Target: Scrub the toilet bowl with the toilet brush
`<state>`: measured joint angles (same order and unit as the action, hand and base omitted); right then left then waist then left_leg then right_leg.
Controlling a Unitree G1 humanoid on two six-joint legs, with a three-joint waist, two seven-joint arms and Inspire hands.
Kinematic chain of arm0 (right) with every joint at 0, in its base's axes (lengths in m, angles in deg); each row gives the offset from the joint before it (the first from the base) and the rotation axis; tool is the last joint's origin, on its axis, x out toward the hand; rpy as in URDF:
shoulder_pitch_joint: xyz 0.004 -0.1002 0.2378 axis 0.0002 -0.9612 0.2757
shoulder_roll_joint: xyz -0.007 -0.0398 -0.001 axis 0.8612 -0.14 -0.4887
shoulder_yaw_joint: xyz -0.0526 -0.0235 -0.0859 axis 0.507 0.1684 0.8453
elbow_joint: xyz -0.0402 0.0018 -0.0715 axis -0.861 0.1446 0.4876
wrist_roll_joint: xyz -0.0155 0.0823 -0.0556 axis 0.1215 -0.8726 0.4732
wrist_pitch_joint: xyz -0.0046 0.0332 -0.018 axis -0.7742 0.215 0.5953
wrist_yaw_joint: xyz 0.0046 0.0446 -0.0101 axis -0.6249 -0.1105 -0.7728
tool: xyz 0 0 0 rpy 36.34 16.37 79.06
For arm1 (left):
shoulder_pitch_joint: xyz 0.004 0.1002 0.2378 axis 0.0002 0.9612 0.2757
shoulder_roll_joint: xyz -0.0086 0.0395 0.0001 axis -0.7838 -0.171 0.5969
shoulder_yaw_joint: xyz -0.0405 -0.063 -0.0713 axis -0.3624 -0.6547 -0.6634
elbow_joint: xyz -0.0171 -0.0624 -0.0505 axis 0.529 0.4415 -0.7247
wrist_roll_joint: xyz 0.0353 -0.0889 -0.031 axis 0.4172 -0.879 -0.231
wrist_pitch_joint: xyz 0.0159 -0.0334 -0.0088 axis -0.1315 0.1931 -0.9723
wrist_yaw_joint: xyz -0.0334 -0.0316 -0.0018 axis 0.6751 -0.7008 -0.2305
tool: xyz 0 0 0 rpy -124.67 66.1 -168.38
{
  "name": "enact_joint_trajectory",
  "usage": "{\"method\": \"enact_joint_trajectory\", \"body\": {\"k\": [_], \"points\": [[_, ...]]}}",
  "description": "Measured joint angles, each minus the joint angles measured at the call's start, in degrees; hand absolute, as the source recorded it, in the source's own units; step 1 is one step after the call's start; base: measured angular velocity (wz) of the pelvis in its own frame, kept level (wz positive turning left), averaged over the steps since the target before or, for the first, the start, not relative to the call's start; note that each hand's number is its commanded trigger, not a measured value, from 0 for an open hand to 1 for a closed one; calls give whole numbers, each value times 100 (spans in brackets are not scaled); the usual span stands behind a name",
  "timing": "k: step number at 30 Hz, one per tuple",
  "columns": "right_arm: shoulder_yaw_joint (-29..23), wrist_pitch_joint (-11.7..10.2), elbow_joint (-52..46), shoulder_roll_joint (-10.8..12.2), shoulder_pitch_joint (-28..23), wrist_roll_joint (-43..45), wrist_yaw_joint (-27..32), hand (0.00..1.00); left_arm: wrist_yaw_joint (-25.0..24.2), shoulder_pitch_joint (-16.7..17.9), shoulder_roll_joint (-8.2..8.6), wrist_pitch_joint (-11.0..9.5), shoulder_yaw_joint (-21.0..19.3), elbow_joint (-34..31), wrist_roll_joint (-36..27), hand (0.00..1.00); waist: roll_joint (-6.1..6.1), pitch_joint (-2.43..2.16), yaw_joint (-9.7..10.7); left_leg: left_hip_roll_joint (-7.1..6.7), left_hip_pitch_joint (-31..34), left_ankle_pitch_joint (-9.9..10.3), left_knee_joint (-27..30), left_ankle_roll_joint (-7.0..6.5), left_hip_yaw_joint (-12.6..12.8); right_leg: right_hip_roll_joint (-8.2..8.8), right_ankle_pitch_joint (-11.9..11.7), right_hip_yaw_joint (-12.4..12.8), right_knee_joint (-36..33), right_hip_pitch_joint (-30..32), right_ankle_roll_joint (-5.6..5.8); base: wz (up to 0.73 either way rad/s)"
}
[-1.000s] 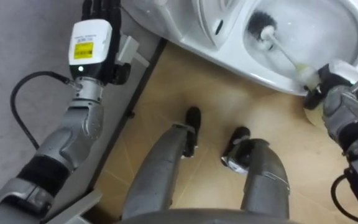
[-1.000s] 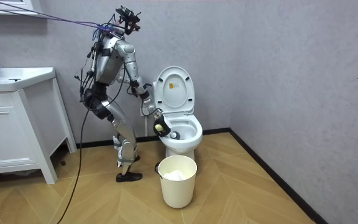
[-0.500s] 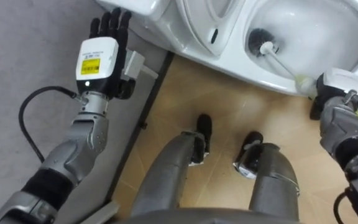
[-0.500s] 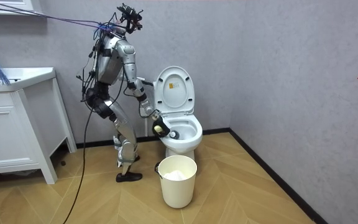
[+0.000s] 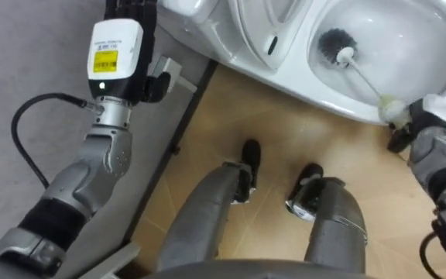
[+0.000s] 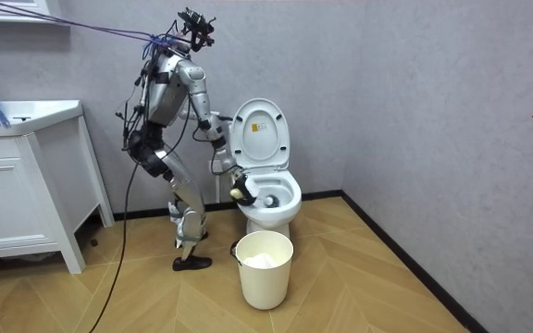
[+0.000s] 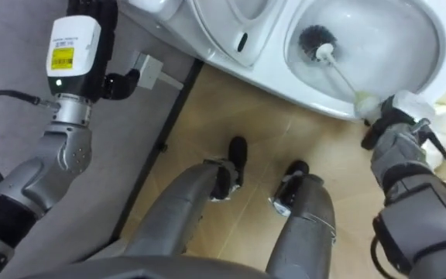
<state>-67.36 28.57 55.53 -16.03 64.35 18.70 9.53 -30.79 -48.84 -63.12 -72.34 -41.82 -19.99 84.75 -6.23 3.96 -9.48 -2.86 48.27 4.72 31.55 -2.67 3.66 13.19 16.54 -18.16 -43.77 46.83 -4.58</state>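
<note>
A white toilet (image 5: 327,94) with its lid (image 6: 259,134) up stands before me, against the grey wall. A toilet brush with a dark bristle head (image 5: 333,43) reaches down into the bowl, and its white handle slants toward the lower right. My right hand (image 5: 428,128) is shut on the handle's end at the bowl's front rim; it also shows in the right eye view (image 7: 397,120). My left hand (image 5: 114,50) is raised at the upper left beside the toilet's base, fingers straight, holding nothing. In the room view I stand bent slightly beside the toilet (image 6: 268,190).
A white bin (image 6: 266,268) holding white paper stands on the wood floor just in front of the toilet. A white cabinet (image 6: 26,185) is at the room view's left. A small wall fitting (image 5: 161,74) sits low by the toilet.
My right hand has moved a little further toward the bowl with the brush, and the brush head sits slightly deeper. The eye views have shifted. The left hand stays raised.
</note>
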Motion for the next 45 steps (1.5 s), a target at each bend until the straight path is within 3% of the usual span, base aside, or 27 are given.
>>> {"method": "enact_joint_trajectory", "body": {"k": [3, 8, 10, 12, 13, 15, 17, 19, 23, 25, 28, 31, 33, 36, 39, 40, 43, 45], "points": [[248, -24, 18, -310, 402, 412, -102, 100, -11, -200, 4, -1, 13, 161, 9, 0, 24, 10, 81, -63, 36, -18, 25, -39, 62, 91, 12, 72, -125, 104, 21, -3], [388, -23, -84, -304, 314, 1597, -139, 100, -100, -237, 15, 46, -41, 247, 19, 0, 66, -6, 94, -36, 35, 47, 143, -76, 91, 77, 21, 77, -142, 65, 35, -4], [600, 19, -120, -168, 135, 2008, -150, 100, -199, -255, 128, 109, -39, 305, 8, 0, 23, -12, 23, 27, -33, 107, 224, -79, 79, 20, 21, 8, -75, -85, 37, -3], [856, 130, -302, 23, -189, 2375, -249, 100, -248, -252, 218, 130, 10, 293, 11, 0, -91, -26, -56, 26, -117, 146, 238, -62, -27, -61, 14, -96, 55, -308, 59, 13], [919, 318, -273, 179, -362, 2452, -236, 100, -249, -235, 248, 126, 56, 292, 20, 0, -217, -39, -88, 35, -164, 147, 204, -58, -117, -145, 10, -128, 181, -428, 112, 20], [748, 661, -356, 340, -676, 2445, -35, 100, -248, -89, 423, 146, 54, 301, 22, 0, -484, -108, -144, 30, -292, 141, 88, -68, -214, -193, -40, -249, 392, -629, 184, 7], [755, 765, -529, 375, -796, 2431, -53, 100, -249, 54, 448, 144, 75, 297, 36, 0, -589, -181, -141, 57, -412, 133, -14, -66, -192, -239, -120, -265, 563, -752, 175, -18], [754, 836, -652, 506, -906, 2432, -53, 100, -248, 157, 468, 118, 71, 295, 88, 0, -617, -195, -125, 126, -588, 117, -138, -56, -127, -341, -217, -239, 786, -932, 142, -23], [622, 995, -1053, 860, -1112, 2492, -78, 100, -247, 375, 473, -3, -42, 140, 275, 0, -622, -199, 104, 251, -776, 73, -394, 23, -146, -515, -324, -332, 1220, -1218, 77, -3], [545, 999, -1301, 882, -1276, 2642, -61, 100, -198, 498, 472, -65, -62, -31, 253, 0, -620, -199, 181, 268, -811, 58, -458, 49, -151, -551, -364, -348, 1330, -1248, 52, 0], [524, 999, -1649, 883, -1482, 2735, -66, 100, -172, 402, 446, -283, -88, -56, 212, 0, -615, -200, 331, 317, -792, 60, -491, 66, -115, -613, -376, -361, 1412, -1273, 33, 0], [520, 995, -1700, 883, -1595, 2821, -86, 100, -167, 171, 344, -510, -89, -57, 131, 0, -572, -182, 383, 333, -927, 59, -523, 63, 3, -615, -372, -355, 1470, -1413, 34, -2], [530, 943, -1683, 869, -1577, 2883, -144, 100, -147, 97, 247, -601, -124, -56, 94, 0, -457, -148, 333, 356, -993, 59, -546, 62, 102, -628, -364, -268, 1502, -1439, 36, -22], [589, 602, -1324, 693, -1388, 2827, -148, 100, -138, -50, 96, -737, -123, -41, 80, 0, -231, -130, 167, 359, -999, 59, -513, 63, 79, -619, -355, -273, 1484, -1433, 22, -9], [783, 149, -663, 327, -757, 1917, -181, 100, -100, -193, -142, -739, -113, -44, -73, 0, 85, -23, -27, 335, -984, 56, -509, 67, 39, -554, -289, -270, 1309, -1338, 8, 9], [748, 93, -600, 290, -627, 1705, -202, 100, -100, -239, -176, -734, -116, -37, -74, 0, 135, -7, -53, 332, -961, 56, -506, 67, 42, -524, -260, -258, 1268, -1280, 10, 14], [417, 134, -225, 225, 133, 791, -148, 100, -82, -382, -245, -688, -141, -15, -66, 0, 282, 26, -16, 270, -800, 54, -447, 64, 37, -390, -201, -237, 997, -1041, 26, 9], [239, 135, -137, 175, 248, 765, -170, 100, -14, -450, -243, -687, -157, 13, -67, 0, 390, 27, -39, 235, -756, 31, -420, 27, 49, -335, -195, -213, 897, -960, 41, 2]]}}
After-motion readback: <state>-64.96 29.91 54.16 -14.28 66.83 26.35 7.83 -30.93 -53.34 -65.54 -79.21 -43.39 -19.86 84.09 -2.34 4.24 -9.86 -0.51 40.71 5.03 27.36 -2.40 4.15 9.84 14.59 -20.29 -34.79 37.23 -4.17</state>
